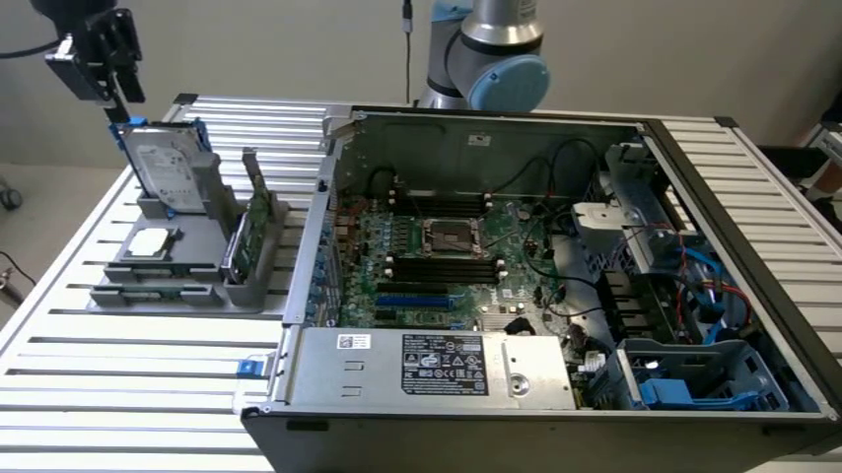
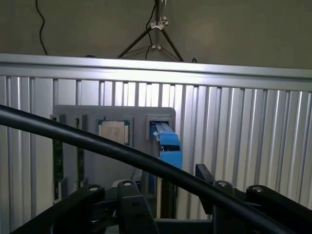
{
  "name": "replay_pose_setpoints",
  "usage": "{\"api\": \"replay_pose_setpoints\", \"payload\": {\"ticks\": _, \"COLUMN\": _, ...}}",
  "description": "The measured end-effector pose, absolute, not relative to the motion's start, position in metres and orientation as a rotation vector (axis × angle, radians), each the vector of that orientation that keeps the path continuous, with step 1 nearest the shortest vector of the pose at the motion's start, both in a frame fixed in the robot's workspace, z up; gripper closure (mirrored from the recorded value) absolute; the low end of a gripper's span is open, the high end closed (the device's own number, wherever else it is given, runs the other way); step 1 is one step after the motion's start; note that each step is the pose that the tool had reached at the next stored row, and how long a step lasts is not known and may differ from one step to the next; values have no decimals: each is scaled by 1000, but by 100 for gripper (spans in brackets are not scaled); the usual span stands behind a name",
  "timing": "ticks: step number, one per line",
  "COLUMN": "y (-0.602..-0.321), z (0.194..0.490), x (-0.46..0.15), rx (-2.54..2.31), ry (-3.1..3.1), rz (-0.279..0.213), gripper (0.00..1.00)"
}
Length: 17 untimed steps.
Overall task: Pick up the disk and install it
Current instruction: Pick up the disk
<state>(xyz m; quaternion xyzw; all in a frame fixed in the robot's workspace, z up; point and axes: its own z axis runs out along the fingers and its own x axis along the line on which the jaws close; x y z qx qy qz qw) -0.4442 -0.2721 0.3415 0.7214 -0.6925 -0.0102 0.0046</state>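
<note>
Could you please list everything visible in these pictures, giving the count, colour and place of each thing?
disk: one, silver-grey in blue carrier, upright in the holder's back slot.
holder: one, grey, on the table, exterior view's left.
chip: one, silver, flat on the holder.
circuit cards: three, green, on edge in the holder.
computer case: one, dark, open, exterior view's right.
motherboard: one, green, inside the case.
power supply: one, silver, along the case's nearest wall.
table: one, silver slats, under everything.
arm: one, grey with blue cap, behind the case.
claw: one, black, just above the disk.
</note>
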Motion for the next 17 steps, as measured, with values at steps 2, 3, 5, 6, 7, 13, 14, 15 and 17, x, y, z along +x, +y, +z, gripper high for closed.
{"api": "replay_pose_setpoints", "payload": {"ticks": 2, "y": -272, "z": 338, "x": -444, "rx": 2259, "ry": -2169, "rz": -33, "gripper": 46}}
{"api": "replay_pose_setpoints", "payload": {"ticks": 3, "y": -272, "z": 336, "x": -444, "rx": 2260, "ry": -2169, "rz": -33, "gripper": 46}}
{"api": "replay_pose_setpoints", "payload": {"ticks": 5, "y": -272, "z": 332, "x": -444, "rx": 2260, "ry": -2169, "rz": -33, "gripper": 46}}
{"api": "replay_pose_setpoints", "payload": {"ticks": 6, "y": -272, "z": 331, "x": -444, "rx": 2260, "ry": -2169, "rz": -33, "gripper": 46}}
{"api": "replay_pose_setpoints", "payload": {"ticks": 7, "y": -272, "z": 329, "x": -444, "rx": 2259, "ry": -2169, "rz": -33, "gripper": 46}}
{"api": "replay_pose_setpoints", "payload": {"ticks": 13, "y": -272, "z": 318, "x": -445, "rx": 2260, "ry": -2169, "rz": -33, "gripper": 46}}
{"api": "replay_pose_setpoints", "payload": {"ticks": 14, "y": -272, "z": 316, "x": -445, "rx": 2259, "ry": -2169, "rz": -33, "gripper": 46}}
{"api": "replay_pose_setpoints", "payload": {"ticks": 15, "y": -272, "z": 314, "x": -445, "rx": 2259, "ry": -2169, "rz": -33, "gripper": 46}}
{"api": "replay_pose_setpoints", "payload": {"ticks": 17, "y": -272, "z": 310, "x": -446, "rx": 2259, "ry": -2168, "rz": -34, "gripper": 46}}
